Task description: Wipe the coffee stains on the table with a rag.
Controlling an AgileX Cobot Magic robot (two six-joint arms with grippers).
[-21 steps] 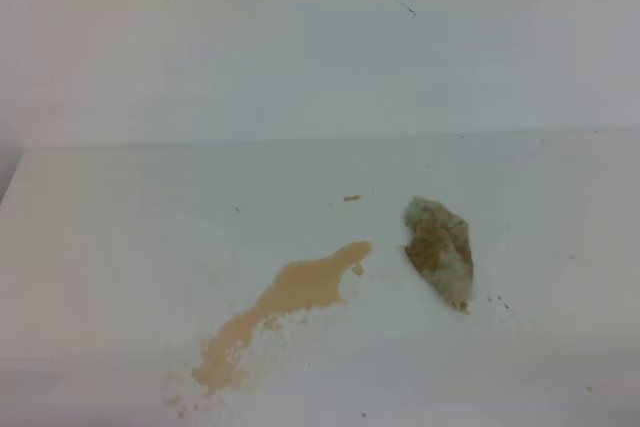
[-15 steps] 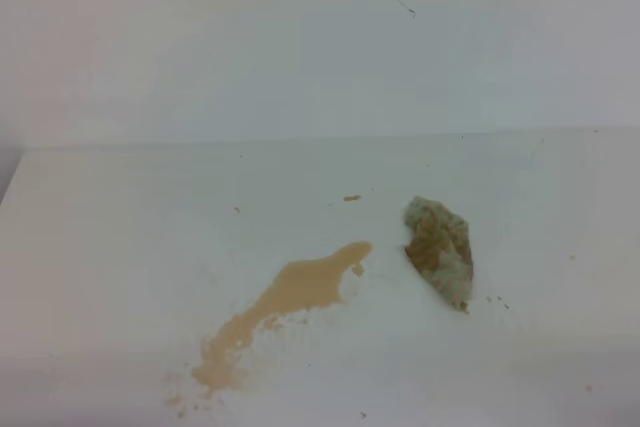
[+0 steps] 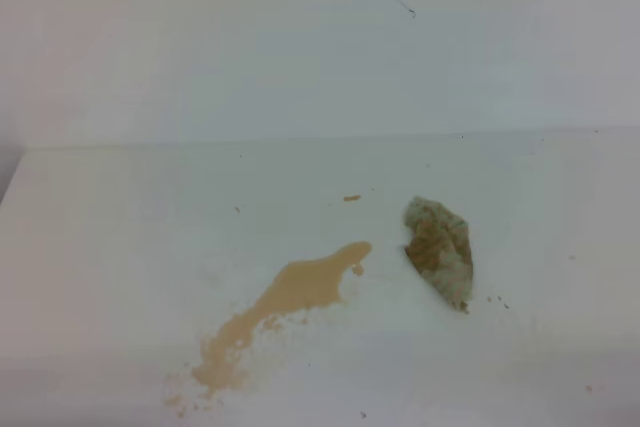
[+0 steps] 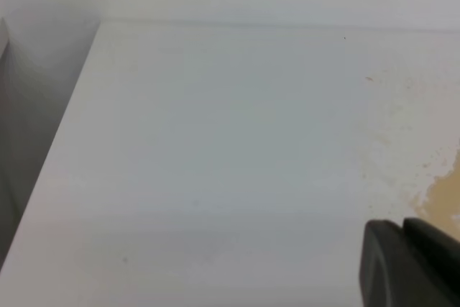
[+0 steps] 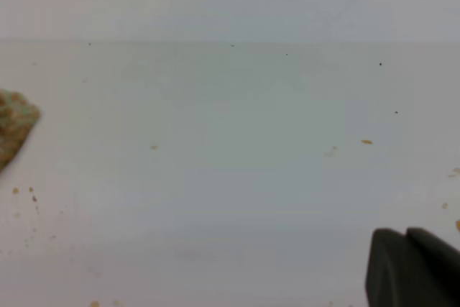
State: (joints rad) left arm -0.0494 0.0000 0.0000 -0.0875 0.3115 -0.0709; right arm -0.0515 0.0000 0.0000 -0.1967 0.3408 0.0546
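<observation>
**One long spill, one wad of rag, both claws at the edge of sight**

One tan-brown stain lies flat on the white table, a long splotch running from about 7 o'clock up toward 1 o'clock in the high view. Its upper end narrows to a rounded tip with a tiny separate drop just beside it; its lower end breaks into fine specks. A small tan dash sits apart, above the tip at 12 o'clock.

The rag lies at 3 o'clock from the stain's upper tip, near it but not touching. It is a lumpy pale greenish-white wad with brown blotches, pointed at its lower end, with a few dark crumbs just past that point at 4 o'clock. Nothing holds it.

The table's back edge meets the white wall along a straight line. Its left edge shows at 9 o'clock, dropping off to a grey gap. Broad bare tabletop spreads left of the stain and right of the rag.

The left claw shows only as dark fingers in the lower right corner of its wrist view, over a speckled fringe of stain; I cannot tell whether it is parted or closed. The right claw is closed with nothing in it, and the rag's tip peeks in at 9 o'clock.
</observation>
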